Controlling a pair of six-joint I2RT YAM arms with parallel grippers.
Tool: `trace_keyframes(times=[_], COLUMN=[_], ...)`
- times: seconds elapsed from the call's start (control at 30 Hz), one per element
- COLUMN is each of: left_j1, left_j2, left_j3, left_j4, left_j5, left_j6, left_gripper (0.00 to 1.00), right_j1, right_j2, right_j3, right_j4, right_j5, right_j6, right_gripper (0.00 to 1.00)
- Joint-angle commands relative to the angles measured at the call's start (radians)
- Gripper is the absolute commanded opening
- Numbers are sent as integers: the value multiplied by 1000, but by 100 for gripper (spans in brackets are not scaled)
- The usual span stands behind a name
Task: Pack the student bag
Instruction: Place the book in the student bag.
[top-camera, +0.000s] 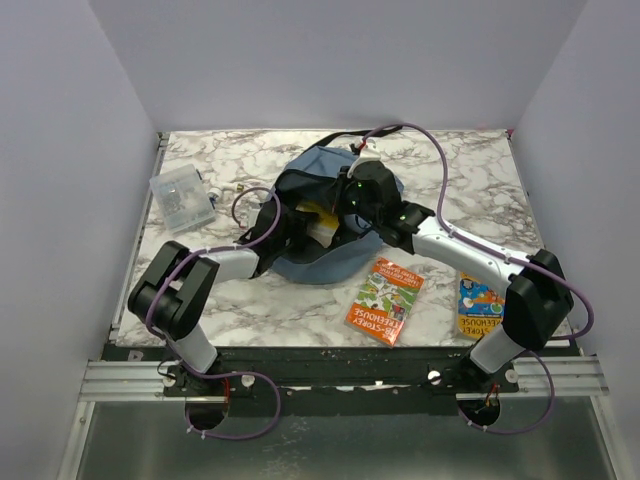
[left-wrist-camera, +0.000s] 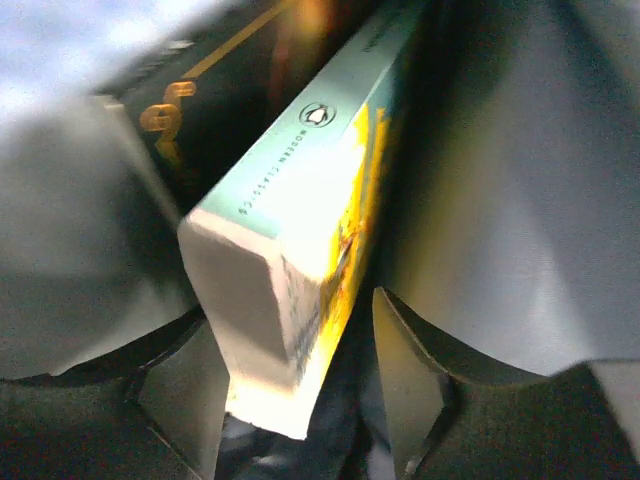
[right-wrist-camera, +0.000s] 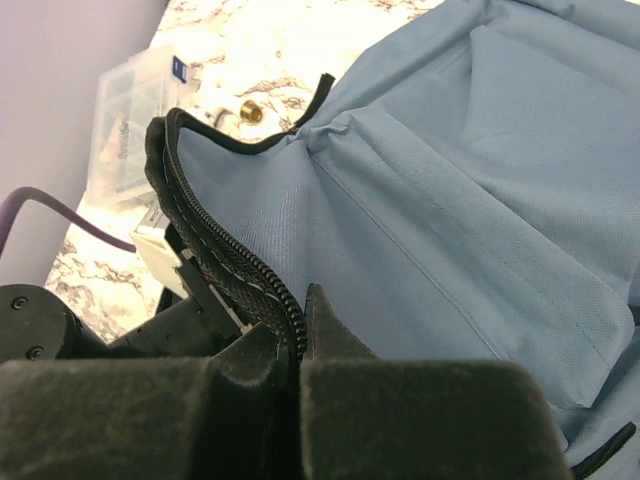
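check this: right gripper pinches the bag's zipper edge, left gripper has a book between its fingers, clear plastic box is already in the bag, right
One slip: the clear plastic box is not in the student bag; the top view shows it on the table left of the bag. The right gripper pinching the zipper edge and the book between the fingers of the left gripper are right.

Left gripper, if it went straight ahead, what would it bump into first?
Probably the teal-spined book sitting between the fingers of the left gripper, inside the student bag; depth is unclear.
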Motion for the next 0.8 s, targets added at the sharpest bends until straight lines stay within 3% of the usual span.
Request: trace_keyframes(times=[0.0,0.07,0.1,0.2,0.33,0.43,0.5,0.63,0.77], left_j1=[-2,-1,-1,-1,0,9,14,25,39], left_j2=[-15,-31,-43,-70,-66,-31,3,92,138], left_j3=[-56,-77,-88,-118,-137,-113,-66,49,106], left_j4=[64,63,57,17,3,3,3,3,3], left_j5=[62,97,100,112,126,137,130,135,192], left_j6=[2,19,32,42,47,36,53,80,94], left_gripper=[62,73,92,96,80,49,34,27,28], right_j1=[-2,-4,-5,-6,-9,-9,-9,-9,-11], right_j2=[-35,-33,-34,-33,-27,-21,-19,-23,-34], right_j3=[-11,-13,-15,-20,-17,-13,-13,-11,-15], right_j4=[40,42,44,46,43,42,39,17,7], right_j5=[30,28,24,19,13,10,1,-4,40], right_j6=[-20,-19,-18,-16,-21,-19,-13,-12,-27], right_gripper=[1,1,1,1,1,0,1,1,1])
